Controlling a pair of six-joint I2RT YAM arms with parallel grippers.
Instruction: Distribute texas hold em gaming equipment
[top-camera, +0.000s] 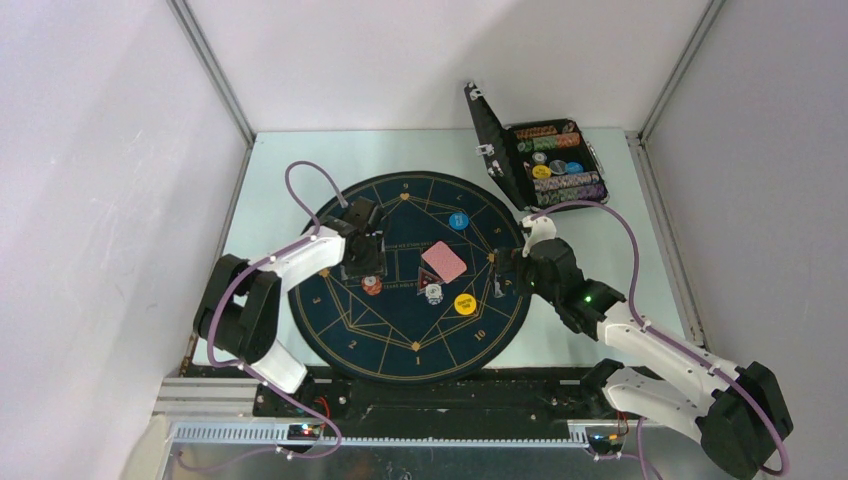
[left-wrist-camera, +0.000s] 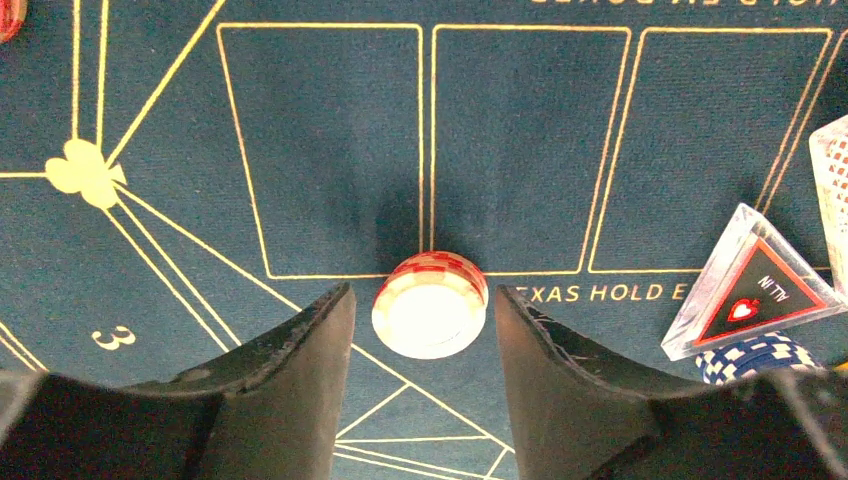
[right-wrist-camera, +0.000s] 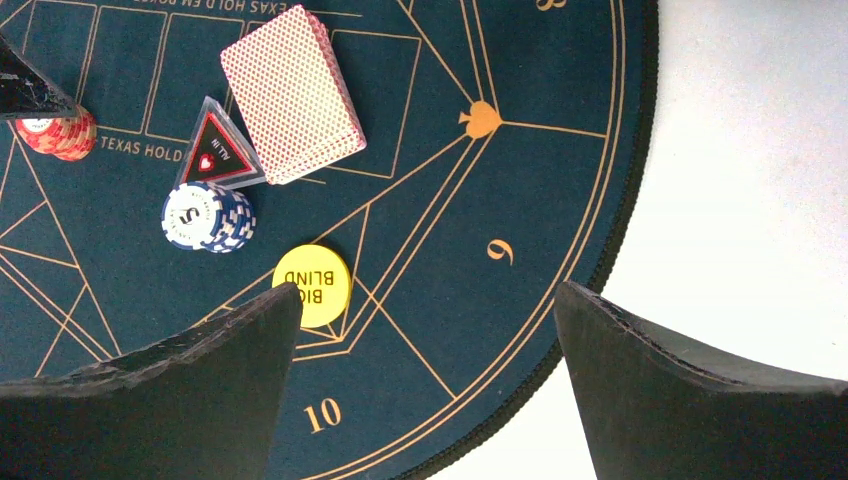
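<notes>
An orange-red and white chip stack (left-wrist-camera: 430, 305) sits on the mat just ahead of my left gripper (left-wrist-camera: 422, 291), between its fingertips with a gap on each side. The left gripper is open. In the top view this stack (top-camera: 372, 285) lies under the left gripper (top-camera: 362, 262). The pink-red-backed card deck (right-wrist-camera: 292, 95) lies at the mat's centre, with the triangular marker (right-wrist-camera: 215, 150) and a blue-white chip stack (right-wrist-camera: 207, 217) beside it. A yellow "Big Blind" disc (right-wrist-camera: 318, 280) lies next to the left finger of my right gripper (right-wrist-camera: 428, 290), which is open and empty.
The round dark-blue mat (top-camera: 330, 310) covers the middle of the table. A blue disc (top-camera: 458, 221) lies on its far right part. The black hinged case (top-camera: 545, 160) stands open at the back right, holding rows of chips. White walls close in three sides.
</notes>
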